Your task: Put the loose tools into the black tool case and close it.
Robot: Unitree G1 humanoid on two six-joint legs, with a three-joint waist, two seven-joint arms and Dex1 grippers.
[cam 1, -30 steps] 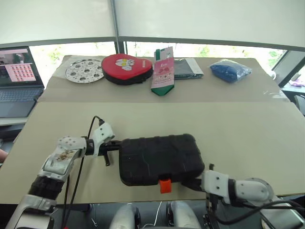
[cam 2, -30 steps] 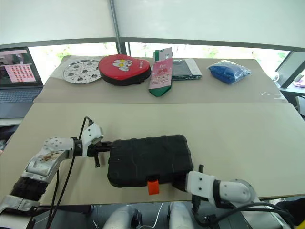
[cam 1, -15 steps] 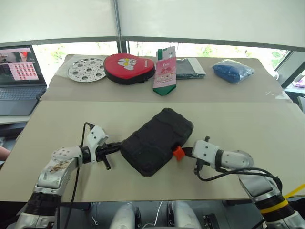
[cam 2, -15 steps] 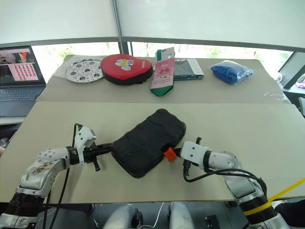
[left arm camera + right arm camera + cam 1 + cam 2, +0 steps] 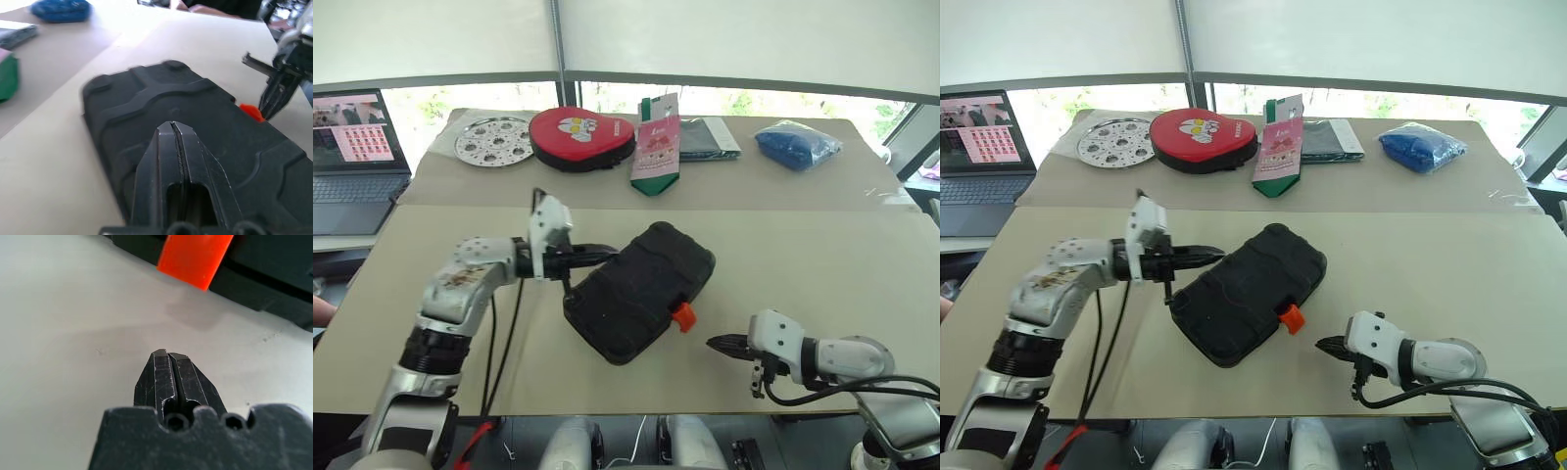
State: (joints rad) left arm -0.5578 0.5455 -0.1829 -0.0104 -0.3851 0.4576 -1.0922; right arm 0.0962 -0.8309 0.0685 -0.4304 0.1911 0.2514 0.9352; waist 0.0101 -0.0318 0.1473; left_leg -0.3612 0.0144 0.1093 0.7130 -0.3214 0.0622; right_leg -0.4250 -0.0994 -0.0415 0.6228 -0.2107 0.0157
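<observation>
The black tool case (image 5: 641,292) lies closed and slantwise on the near table, its orange latch (image 5: 682,316) facing front right. My left gripper (image 5: 612,253) is shut and empty, raised just over the case's near-left end; in the left wrist view its fingertips (image 5: 172,125) hover above the ribbed lid (image 5: 146,103). My right gripper (image 5: 713,343) is shut and empty, low over the table a short way right of the latch (image 5: 195,259), apart from it. The loose tools are out of view.
On the far table stand a red heart-shaped case (image 5: 580,137), a round perforated metal plate (image 5: 494,140), a pink-and-green packet (image 5: 656,145), a dark flat packet (image 5: 705,137) and a blue bag (image 5: 796,145). A laptop (image 5: 352,147) sits far left. The table's front edge is close.
The case has turned from lengthwise to slantwise. My left gripper rose and moved right over the case's end. My right gripper drew back from the latch toward the front right.
</observation>
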